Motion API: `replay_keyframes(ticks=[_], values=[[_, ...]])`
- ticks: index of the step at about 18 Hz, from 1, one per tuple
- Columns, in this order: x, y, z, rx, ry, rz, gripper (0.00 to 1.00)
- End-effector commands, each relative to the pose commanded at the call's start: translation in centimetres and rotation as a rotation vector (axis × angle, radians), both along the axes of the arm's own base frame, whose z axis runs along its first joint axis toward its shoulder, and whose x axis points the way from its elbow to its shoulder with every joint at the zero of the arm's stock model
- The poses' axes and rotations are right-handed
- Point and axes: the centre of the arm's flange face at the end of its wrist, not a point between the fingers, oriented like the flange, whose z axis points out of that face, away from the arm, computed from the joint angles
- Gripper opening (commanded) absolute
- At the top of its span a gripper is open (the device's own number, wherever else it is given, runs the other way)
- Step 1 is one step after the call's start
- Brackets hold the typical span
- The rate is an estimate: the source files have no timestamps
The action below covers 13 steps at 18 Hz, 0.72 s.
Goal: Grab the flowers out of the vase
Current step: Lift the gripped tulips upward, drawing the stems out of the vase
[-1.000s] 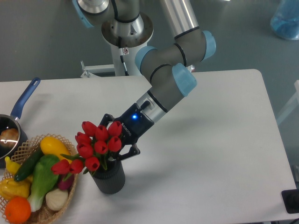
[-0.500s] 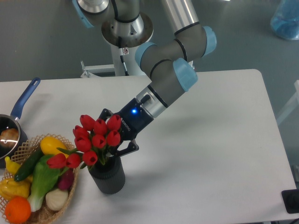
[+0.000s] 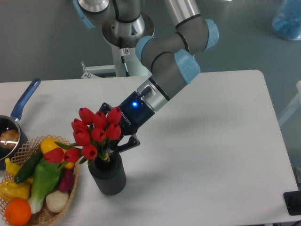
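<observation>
The fixed camera looks down on one white table [image 3: 211,141] with one arm [image 3: 169,70] reaching from the far side toward the near left. There is one gripper [image 3: 114,140], one bunch of flowers [image 3: 94,134], one vase [image 3: 108,174], one basket [image 3: 28,188] and one saucepan [image 3: 9,132].

The flowers are red tulips, about ten smooth, egg-shaped heads packed close together, with two drooping to the left over the basket's rim. Thin green leaves and stems run down from the heads into the mouth of the vase. The vase is a short dark grey cylinder with a ribbed wall, standing upright on the table near the front edge, just to the right of the basket.

The gripper is black with a small blue light on its body. It comes in from the right at the stems, just above the vase's mouth. Its fingers are mostly hidden behind the blooms, so I cannot tell how far they are closed or whether they grasp the stems.

The basket is woven wicker, round, at the near left corner. It holds yellow, green, orange and pale produce. The saucepan sits at the left edge, metal with a long blue handle pointing far and right.
</observation>
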Motion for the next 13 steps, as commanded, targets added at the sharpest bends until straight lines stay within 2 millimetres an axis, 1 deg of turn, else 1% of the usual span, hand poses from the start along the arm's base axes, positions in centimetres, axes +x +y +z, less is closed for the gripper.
replay_keyframes(ticks=[6,9,12,13], values=[[0.0,0.0,0.7,0.012,-0.015,0.002,0.48],[0.3,-0.3,1.8,0.018,-0.01,0.008,0.48],[0.7,-0.7,4.0,0.018,-0.022,0.029,0.48],[0.8,-0.8,4.3,0.018,-0.028,0.033,0.47]])
